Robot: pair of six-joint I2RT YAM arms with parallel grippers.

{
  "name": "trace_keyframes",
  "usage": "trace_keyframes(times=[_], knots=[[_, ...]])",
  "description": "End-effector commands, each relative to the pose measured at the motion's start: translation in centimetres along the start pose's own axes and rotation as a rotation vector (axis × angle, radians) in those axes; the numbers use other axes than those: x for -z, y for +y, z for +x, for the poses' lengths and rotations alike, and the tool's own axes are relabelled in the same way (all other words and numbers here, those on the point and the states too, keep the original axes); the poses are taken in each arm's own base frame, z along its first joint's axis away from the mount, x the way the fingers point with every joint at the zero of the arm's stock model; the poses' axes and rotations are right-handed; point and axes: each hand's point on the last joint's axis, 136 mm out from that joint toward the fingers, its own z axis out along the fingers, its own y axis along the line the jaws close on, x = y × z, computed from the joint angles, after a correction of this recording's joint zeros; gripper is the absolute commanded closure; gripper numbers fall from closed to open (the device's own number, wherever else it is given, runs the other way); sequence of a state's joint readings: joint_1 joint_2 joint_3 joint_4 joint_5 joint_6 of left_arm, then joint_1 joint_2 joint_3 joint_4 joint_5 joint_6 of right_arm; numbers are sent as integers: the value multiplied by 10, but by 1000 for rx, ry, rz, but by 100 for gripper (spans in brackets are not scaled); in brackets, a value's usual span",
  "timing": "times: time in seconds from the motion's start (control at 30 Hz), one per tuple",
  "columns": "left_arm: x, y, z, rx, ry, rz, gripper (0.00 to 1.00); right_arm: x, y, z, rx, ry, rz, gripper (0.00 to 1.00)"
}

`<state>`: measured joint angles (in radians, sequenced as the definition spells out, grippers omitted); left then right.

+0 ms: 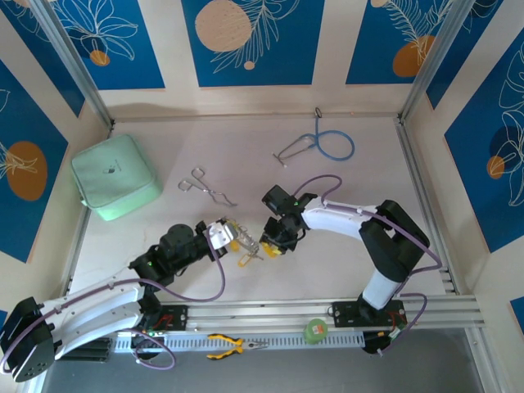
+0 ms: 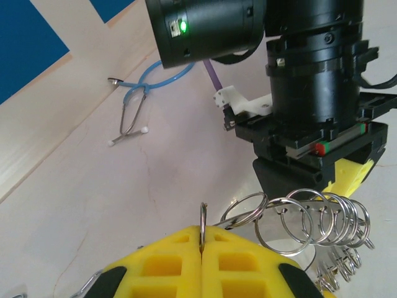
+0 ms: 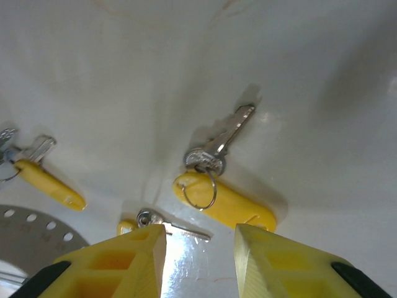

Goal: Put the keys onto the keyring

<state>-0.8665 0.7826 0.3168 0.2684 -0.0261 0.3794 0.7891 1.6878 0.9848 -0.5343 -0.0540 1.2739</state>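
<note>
**Key and Keyring Handling: Grip Points**

Pale surface (image 1: 246, 147), walled in by blue-and-cream panels, carries the work toward its near edge, about midway between the left and right edges. The keyring (image 2: 203, 214) is held off the surface. Its thin rim is pinched edge-on between the fully closed fingers of the left gripper (image 2: 202, 234), and small split rings (image 2: 347, 226) hang along that rim. The keys (image 3: 223, 136) lie flat on the surface below the right gripper (image 3: 200, 231), whose fingers are spread apart with nothing between them.

Each key is judged light, stiff and low-lying. The bare metal blade is expected to slip and to skate across the glossy surface. Hold is best taken across the yellow plastic tag (image 3: 232, 208), which is thicker and less slick. The split rings are expected to swing freely and to resist opening, so the keyring should be clamped firmly.
</note>
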Motion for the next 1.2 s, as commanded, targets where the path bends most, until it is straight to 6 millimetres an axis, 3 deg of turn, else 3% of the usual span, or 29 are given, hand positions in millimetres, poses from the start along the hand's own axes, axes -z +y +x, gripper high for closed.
trace_keyframes(times=[0.0,0.3,0.6,0.8,0.93,1.1,1.17], knots=[[1,-4,-15,-28,-62,25,100,-3,1,0,-40,24,1,66],[1,-6,-15,-35,-63,36,100,-10,0,-8,-39,22,15,74],[1,-8,-15,-36,-60,45,100,-4,-2,-15,-1,-8,9,100],[1,-9,-14,-36,-59,48,100,14,-13,-15,63,-50,27,100],[0,-8,-14,-37,-58,46,100,27,-32,-15,130,-67,64,100],[-1,-8,-14,-39,-57,48,100,33,-54,-16,168,-39,107,100],[-1,-8,-14,-39,-58,46,100,32,-52,-17,174,-27,89,100]])
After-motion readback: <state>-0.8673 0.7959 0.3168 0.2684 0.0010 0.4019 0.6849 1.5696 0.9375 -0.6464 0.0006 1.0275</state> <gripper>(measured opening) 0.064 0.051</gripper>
